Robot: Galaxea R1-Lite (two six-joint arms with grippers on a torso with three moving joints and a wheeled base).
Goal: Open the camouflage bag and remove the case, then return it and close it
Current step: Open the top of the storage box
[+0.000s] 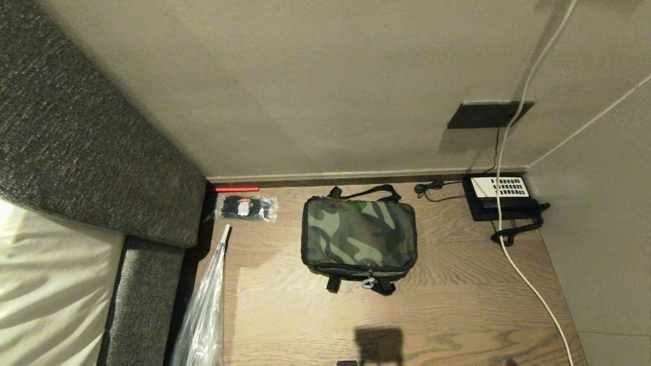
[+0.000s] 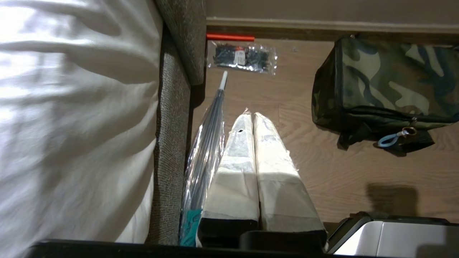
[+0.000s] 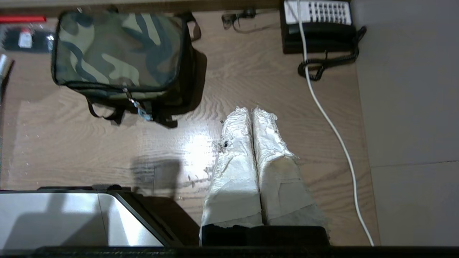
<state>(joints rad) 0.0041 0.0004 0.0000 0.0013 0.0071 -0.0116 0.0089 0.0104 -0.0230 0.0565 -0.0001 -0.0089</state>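
Note:
The camouflage bag (image 1: 359, 237) lies zipped shut on the wooden surface, with a blue-looped zip pull (image 1: 368, 282) on its near side and black strap handles at front and back. It also shows in the left wrist view (image 2: 387, 86) and the right wrist view (image 3: 118, 53). The case is hidden. My left gripper (image 2: 252, 116) hangs short of the bag on its left, white-wrapped fingers pressed together, empty. My right gripper (image 3: 251, 110) hangs short of the bag on its right, shut and empty. Neither gripper is in the head view.
A black telephone (image 1: 501, 197) with a coiled cord sits at the back right, and a white cable (image 1: 529, 284) runs past it. A clear packet of black ties (image 1: 246, 207) and a red stick (image 1: 233, 188) lie back left. A plastic-wrapped umbrella (image 1: 203, 310) leans by the grey upholstered headboard (image 1: 91, 152).

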